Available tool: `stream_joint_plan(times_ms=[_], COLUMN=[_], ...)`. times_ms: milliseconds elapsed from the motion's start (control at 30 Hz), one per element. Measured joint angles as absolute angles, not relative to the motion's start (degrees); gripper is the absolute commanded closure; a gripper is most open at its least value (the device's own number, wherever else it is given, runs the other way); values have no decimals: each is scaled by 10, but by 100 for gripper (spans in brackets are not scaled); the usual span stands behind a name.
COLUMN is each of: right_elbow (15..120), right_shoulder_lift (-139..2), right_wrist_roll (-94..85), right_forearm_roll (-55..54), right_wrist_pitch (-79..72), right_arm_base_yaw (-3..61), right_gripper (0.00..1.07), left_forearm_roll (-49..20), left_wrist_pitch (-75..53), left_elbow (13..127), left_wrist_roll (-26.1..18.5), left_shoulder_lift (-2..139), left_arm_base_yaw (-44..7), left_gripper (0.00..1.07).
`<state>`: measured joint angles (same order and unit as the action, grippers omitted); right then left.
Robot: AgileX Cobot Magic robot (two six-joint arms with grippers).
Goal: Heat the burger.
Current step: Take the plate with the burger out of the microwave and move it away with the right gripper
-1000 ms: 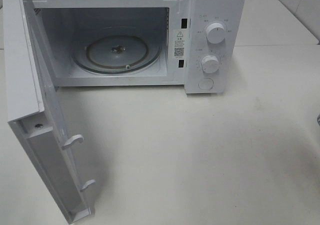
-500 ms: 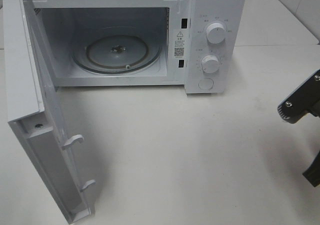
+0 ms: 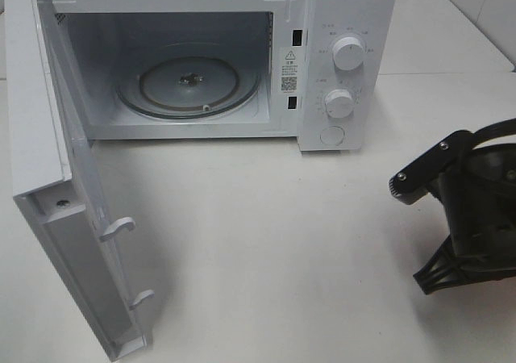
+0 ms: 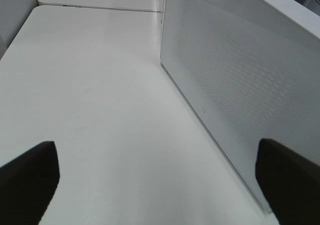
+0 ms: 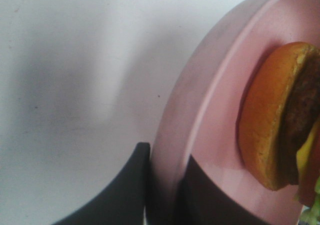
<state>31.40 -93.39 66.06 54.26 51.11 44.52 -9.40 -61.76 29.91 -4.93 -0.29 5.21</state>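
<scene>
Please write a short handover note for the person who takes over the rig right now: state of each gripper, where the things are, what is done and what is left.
Right gripper: shut on the rim of the pink plate, which carries the burger. In the high view, this arm is at the right edge of the table.
Left gripper: open, empty, beside the microwave's door.
Done: microwave door open; glass turntable is bare.
Left: put the plate with the burger on the turntable, release, close the door, start heating.

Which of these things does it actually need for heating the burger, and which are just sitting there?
Needed: burger, pink plate pinched by the right gripper, open microwave, its glass turntable.

Not in use: left gripper, open over bare table.
</scene>
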Motion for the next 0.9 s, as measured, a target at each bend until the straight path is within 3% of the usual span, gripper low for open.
stream_joint_plan(times_ms=[433, 633, 700, 900], right_elbow=[315, 316, 316, 335], right_shoulder_lift=[-1065, -1084, -1067, -1003], right_wrist_roll=[713, 725, 721, 663], right_forearm_roll=[583, 602, 596, 548], right_wrist_pitch=[434, 443, 446, 451], right_arm_base_yaw=[403, 403, 403, 403], right_gripper=[95, 76, 62, 52], left_forearm_roll=[-94, -94, -94, -94], left_wrist_pitch=[-618, -618, -618, -618], left_elbow=[299, 299, 299, 299], left_wrist_roll=[-49, -49, -49, -49], left_shoulder_lift=[-3, -3, -3, -3], left_arm_base_yaw=[52, 52, 52, 52], left_gripper=[7, 7, 7, 7])
